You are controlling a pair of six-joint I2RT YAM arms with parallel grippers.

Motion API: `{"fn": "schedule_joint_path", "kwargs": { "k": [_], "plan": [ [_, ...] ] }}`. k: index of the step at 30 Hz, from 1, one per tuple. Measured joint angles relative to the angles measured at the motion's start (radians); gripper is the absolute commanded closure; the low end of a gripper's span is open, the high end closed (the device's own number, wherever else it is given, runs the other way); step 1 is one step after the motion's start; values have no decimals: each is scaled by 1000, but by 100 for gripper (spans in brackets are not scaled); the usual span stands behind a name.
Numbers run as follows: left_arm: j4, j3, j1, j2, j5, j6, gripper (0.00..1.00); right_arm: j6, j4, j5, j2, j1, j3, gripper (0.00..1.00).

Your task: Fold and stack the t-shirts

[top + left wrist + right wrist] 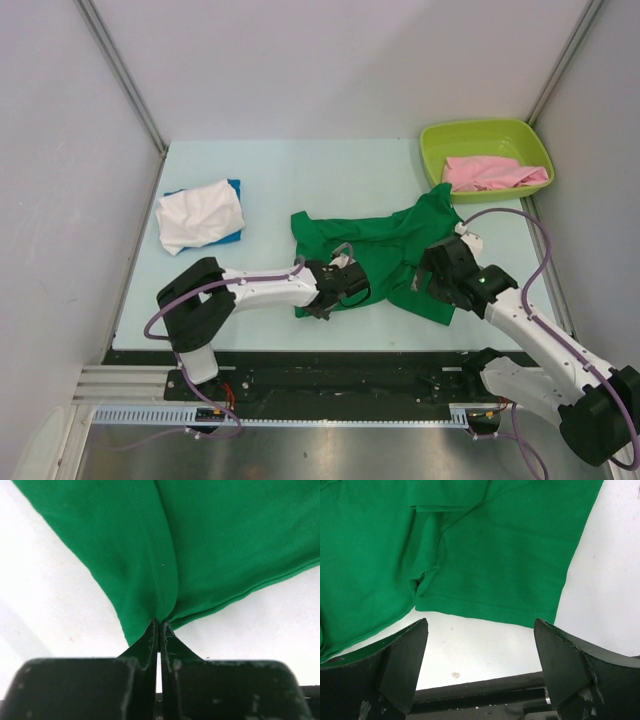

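A bright green t-shirt lies crumpled in the middle of the table. My left gripper is shut on its near hem; the left wrist view shows the green cloth pinched between the closed tips of the left gripper. My right gripper is open, over the shirt's near right edge. In the right wrist view the right gripper holds nothing and the green shirt lies just beyond its fingertips. A white t-shirt lies on a blue one at the left. A pink t-shirt lies in the tub.
The lime-green plastic tub stands at the far right corner. White walls enclose the table on three sides. A black rail runs along the table's near edge by the arm bases.
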Motion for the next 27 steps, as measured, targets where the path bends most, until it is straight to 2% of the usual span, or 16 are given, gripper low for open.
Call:
{"fn": "schedule_joint_path", "kwargs": {
  "k": [9,14,16,21,27],
  "plan": [
    [-47,-2,0,-163,-45,-38,100,69,-26,27,56,16,-4,9],
    [-53,-67,23,-291,-77,-98,100,130,-40,43,69,16,-34,10],
    [-38,-133,60,-357,-76,-123,100,158,-44,52,71,16,-51,10],
    [35,-335,252,-571,-25,-153,100,231,-60,66,98,16,-89,12],
    [90,-415,366,-693,21,-160,100,283,-60,65,113,18,-126,13]
  ]
}}
